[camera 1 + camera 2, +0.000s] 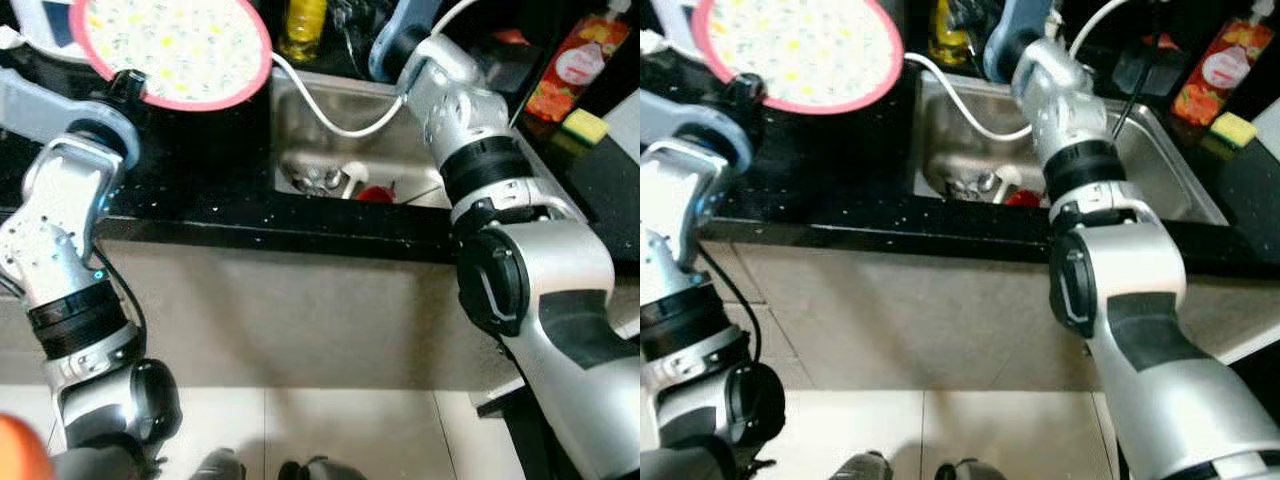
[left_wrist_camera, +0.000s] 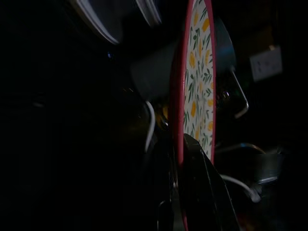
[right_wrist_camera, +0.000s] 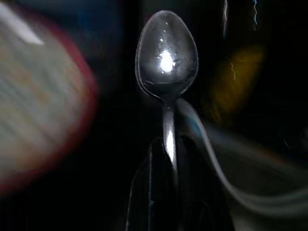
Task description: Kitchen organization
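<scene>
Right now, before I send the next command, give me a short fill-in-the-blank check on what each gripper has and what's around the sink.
1. The left gripper is shut on the rim of a floral ____ with a red edge.
2. The right gripper holds a metal ____ by its handle.
3. The yellow sponge lies on the black counter to the ____ of the sink.
4. A ____ cable runs across the sink.

Missing words: plate; spoon; right; white
</scene>
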Controlling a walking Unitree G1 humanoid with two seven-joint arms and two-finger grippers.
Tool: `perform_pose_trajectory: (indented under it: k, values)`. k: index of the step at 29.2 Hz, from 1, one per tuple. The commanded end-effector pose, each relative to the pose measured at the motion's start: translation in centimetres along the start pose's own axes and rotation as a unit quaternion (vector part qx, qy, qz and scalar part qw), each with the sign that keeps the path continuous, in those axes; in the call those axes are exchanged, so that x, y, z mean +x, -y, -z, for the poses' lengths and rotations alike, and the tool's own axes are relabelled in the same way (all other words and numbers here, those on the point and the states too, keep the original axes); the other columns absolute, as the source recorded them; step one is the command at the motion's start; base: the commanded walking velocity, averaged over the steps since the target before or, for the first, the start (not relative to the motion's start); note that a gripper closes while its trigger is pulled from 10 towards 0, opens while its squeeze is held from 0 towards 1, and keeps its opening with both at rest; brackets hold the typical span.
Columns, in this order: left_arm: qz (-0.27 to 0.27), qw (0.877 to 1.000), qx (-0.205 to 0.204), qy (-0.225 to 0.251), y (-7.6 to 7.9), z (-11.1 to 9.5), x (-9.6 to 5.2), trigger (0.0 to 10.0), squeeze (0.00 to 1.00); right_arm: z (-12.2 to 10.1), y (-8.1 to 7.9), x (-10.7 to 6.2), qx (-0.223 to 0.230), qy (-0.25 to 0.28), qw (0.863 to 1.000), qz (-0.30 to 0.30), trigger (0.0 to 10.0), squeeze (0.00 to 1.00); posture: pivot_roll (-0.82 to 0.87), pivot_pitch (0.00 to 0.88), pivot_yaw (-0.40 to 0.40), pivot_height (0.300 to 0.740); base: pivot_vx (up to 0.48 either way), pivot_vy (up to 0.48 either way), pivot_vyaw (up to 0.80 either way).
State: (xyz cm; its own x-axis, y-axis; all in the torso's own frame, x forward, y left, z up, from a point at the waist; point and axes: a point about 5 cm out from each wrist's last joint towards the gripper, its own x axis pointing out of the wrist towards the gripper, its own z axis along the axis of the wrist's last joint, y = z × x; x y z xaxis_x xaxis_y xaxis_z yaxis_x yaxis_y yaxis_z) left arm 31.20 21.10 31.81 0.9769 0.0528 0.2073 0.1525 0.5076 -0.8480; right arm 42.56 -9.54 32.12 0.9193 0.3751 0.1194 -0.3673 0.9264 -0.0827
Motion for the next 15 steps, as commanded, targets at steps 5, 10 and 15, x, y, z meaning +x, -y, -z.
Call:
perform_pose_trajectory:
  k: [5,10,15]
  values:
    - [-0.002,1.000,0.005,-0.004,0.2,0.9,-1.0,10.0,0.00,6.8,0.9,-1.2,-0.002,-0.121,0.991,0.054,10.0,0.00,0.27,0.105,-0.198,0.740,0.000,0.000,0.00]
    - [0.006,1.000,0.011,-0.008,0.8,0.7,-0.6,10.0,0.00,4.9,1.4,-0.9,0.004,-0.098,0.993,0.063,10.0,0.00,0.26,0.120,-0.201,0.740,0.000,0.000,0.00]
    - [0.007,1.000,0.003,-0.011,1.0,1.1,-0.6,10.0,0.00,7.7,1.0,-1.5,-0.016,-0.154,0.986,0.060,10.0,0.00,0.26,0.112,-0.200,0.740,0.000,0.000,0.00]
